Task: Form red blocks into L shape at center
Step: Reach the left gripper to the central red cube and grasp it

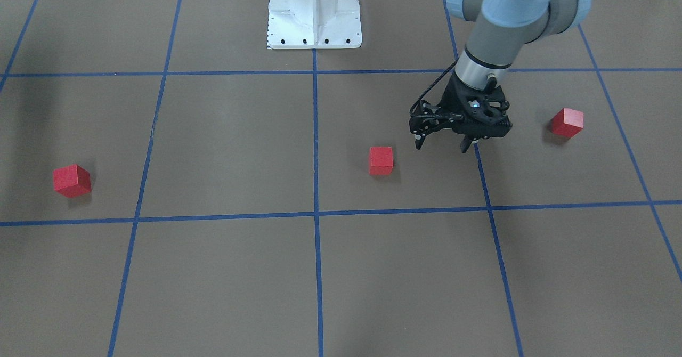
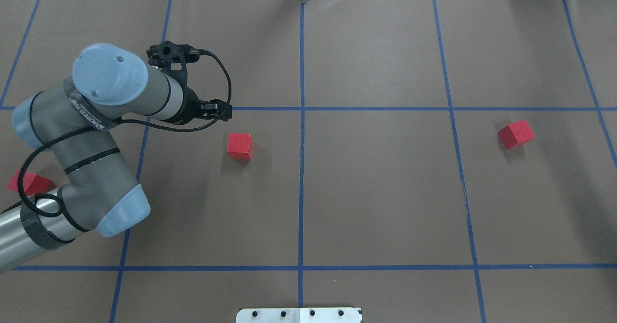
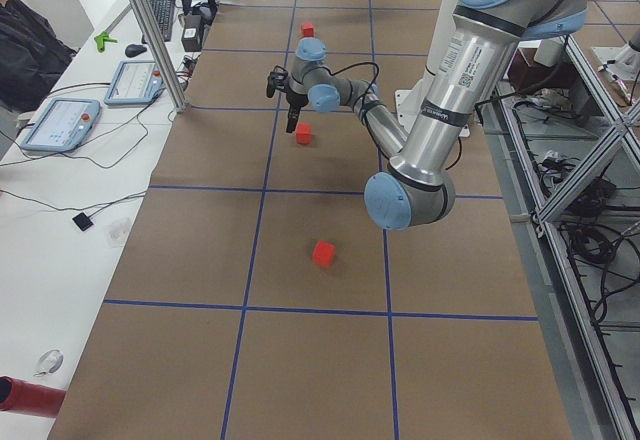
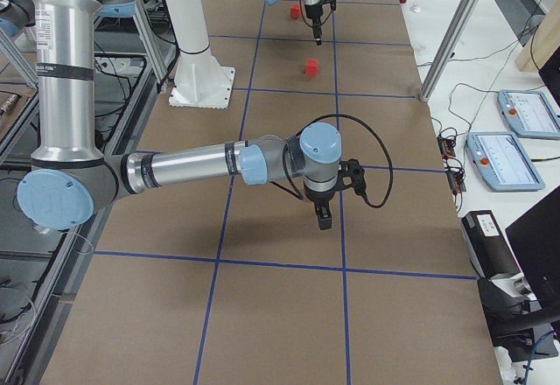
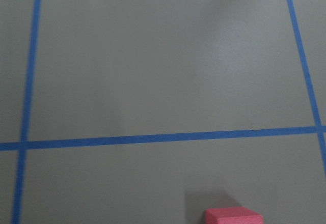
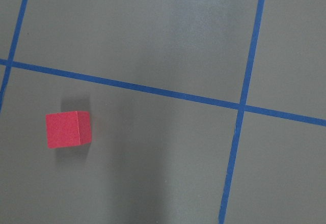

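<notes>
showing a matte brown table surface [image 2: 376,193] ruled into large squares by thin blue tape lines [image 2: 385,108], with a glossy white base plate [image 1: 314,13], bolted along its edge, at the robot's side.

three red blocks [image 2: 239,146], small sharp-edged cubes with a dull, faintly grainy finish, lie well apart on the brown sheet. the middle block [image 1: 381,160] sits square to the grid, near the center [image 2: 312,118], on the robot's left of the middle tape line. the left-side block [image 1: 567,122] is turned skew to the lines and, in the overhead view, is partly hidden behind the left arm [image 2: 91,178]. the right-side block [image 1: 71,180], likewise skewed, lies alone far out on the robot's right.

the left gripper [image 1: 442,145] is a black, angular, open-framed piece below a smooth grey wrist tube with rounded pale blue caps. it points down at the table, its two slim fingers [image 1: 419,143] spread apart with nothing between them. it hangs between the middle block and the left-side block, nearer the former. a braided black cable [image 2: 229,84] loops out from it. the left wrist view catches only the flat top of one red cube at its lower edge.

the right gripper [image 4: 324,219] shows only in the exterior right view, hanging from the near arm above the table. whether its fingers are spread or pressed together cannot be told. the right wrist view looks down on one red cube beside a tape crossing.
</notes>
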You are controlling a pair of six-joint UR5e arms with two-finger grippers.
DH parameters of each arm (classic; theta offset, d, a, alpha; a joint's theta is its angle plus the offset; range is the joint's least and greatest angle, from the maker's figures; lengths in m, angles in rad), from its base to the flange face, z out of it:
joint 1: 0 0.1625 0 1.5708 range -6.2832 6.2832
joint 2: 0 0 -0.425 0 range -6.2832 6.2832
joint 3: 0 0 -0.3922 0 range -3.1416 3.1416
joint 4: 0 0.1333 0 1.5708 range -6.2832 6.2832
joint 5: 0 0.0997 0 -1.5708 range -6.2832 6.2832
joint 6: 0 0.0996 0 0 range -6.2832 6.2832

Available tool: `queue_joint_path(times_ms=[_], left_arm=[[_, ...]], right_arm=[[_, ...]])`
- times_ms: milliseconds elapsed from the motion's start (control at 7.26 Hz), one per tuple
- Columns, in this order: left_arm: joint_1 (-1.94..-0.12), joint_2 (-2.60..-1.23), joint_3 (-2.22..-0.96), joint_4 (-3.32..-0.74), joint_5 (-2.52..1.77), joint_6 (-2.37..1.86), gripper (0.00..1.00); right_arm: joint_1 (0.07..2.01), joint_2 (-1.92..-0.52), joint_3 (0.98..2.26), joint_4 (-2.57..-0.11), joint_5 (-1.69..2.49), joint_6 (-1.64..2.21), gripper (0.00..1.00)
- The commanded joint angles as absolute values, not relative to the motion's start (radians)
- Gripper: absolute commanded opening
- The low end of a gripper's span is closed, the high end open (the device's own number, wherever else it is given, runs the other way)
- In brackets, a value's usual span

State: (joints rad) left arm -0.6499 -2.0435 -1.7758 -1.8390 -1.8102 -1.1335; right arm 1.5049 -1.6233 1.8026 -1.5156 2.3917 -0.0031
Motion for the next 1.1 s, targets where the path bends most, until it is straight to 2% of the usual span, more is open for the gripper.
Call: queue_joint_path(times_ms=[0,275,964], left_arm=[[-0.565,-2.069,-1.711,-1.864,-1.737,-1.152,1.0],[-0.549,-2.132,-1.646,-1.864,-1.732,-1.152,1.0],[-0.543,-2.137,-1.585,-1.87,-1.732,-1.15,1.0]], right_arm=[[1.503,-1.626,1.792,-1.477,2.396,0.0,0.99],[1.5,-1.626,1.792,-1.482,2.396,0.0,0.99],[1.499,-1.624,1.792,-1.485,2.395,0.0,0.99]])
